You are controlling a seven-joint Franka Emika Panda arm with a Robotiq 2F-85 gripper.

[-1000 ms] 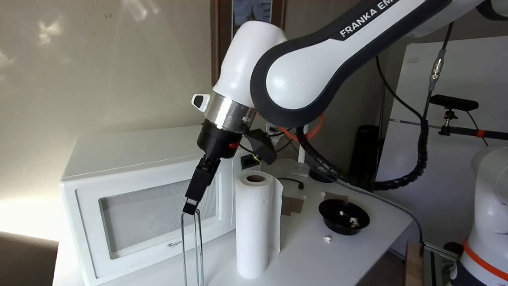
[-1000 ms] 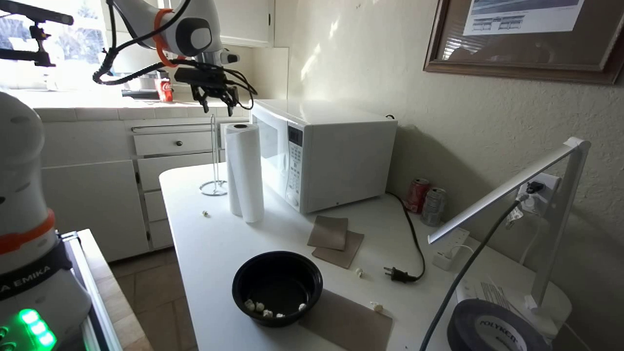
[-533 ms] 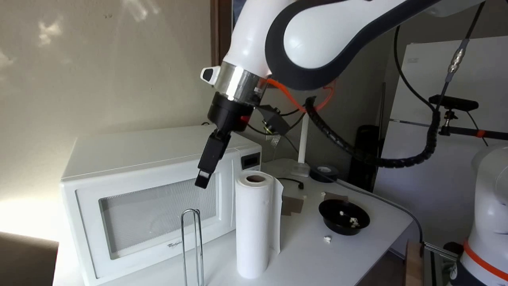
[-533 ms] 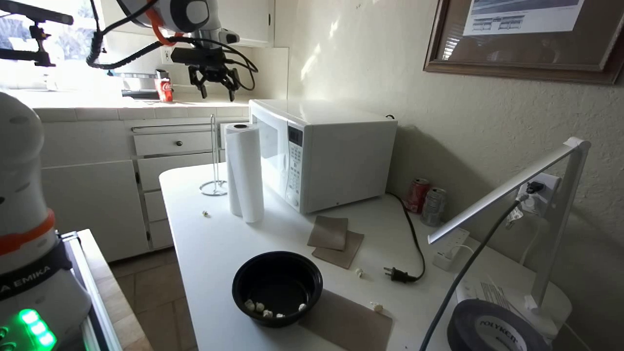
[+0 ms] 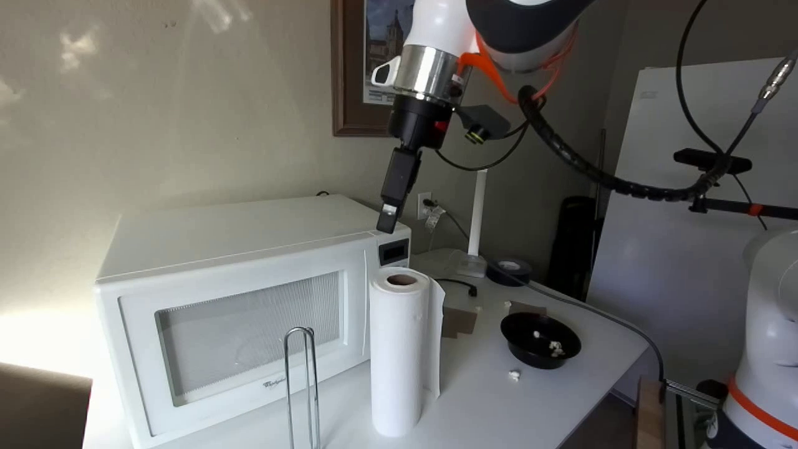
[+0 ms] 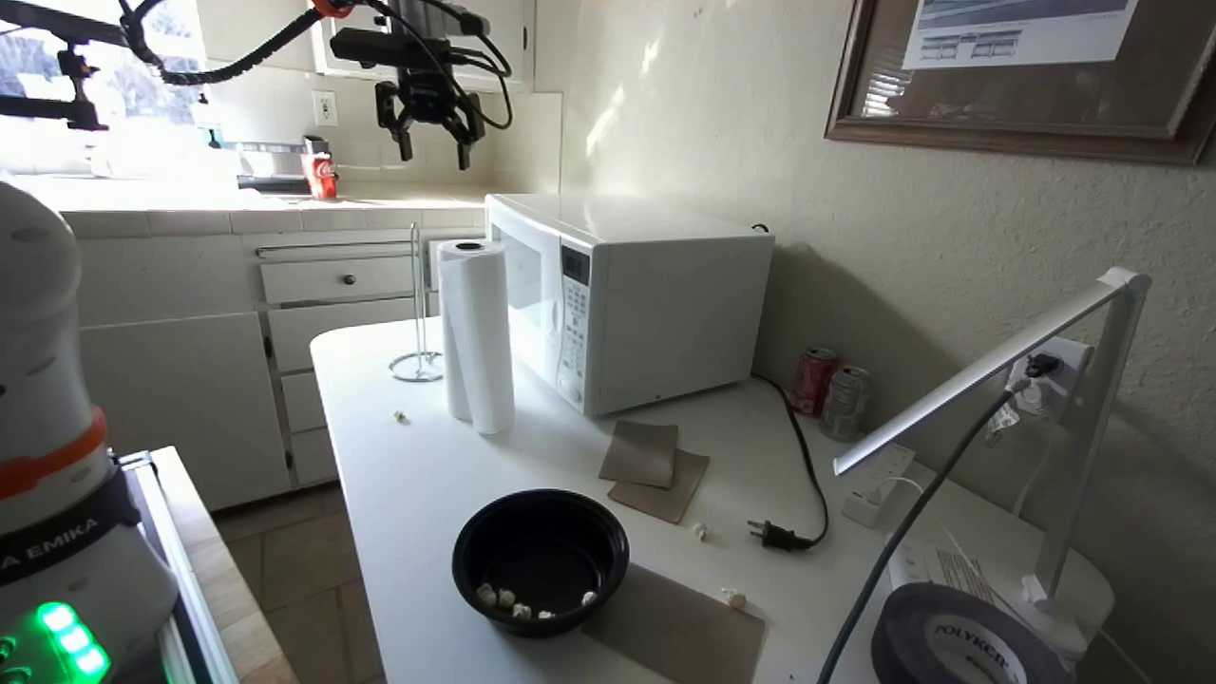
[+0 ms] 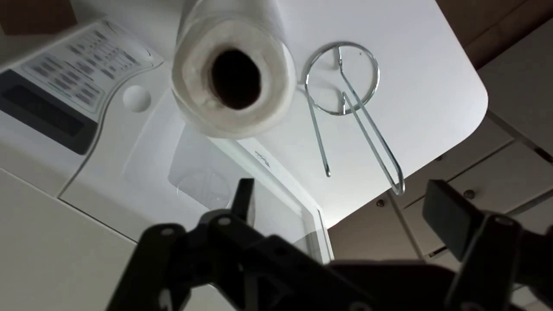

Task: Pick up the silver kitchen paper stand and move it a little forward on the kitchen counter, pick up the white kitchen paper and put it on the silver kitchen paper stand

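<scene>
Silver kitchen paper stand: slender wire loop, round base | white kitchen paper: upright hollow cylinder | gripper: jaws wide apart

One paper towel roll, one silver wire stand, one Whirlpool microwave. One black bowl, one roll of Polyken tape, one desk lamp, one loose black power plug. Three flat brown sheets and three drink cans. Popcorn pieces: three loose on the surface, at least five in the bowl. Wall outlets, two; fingers, two.
</scene>
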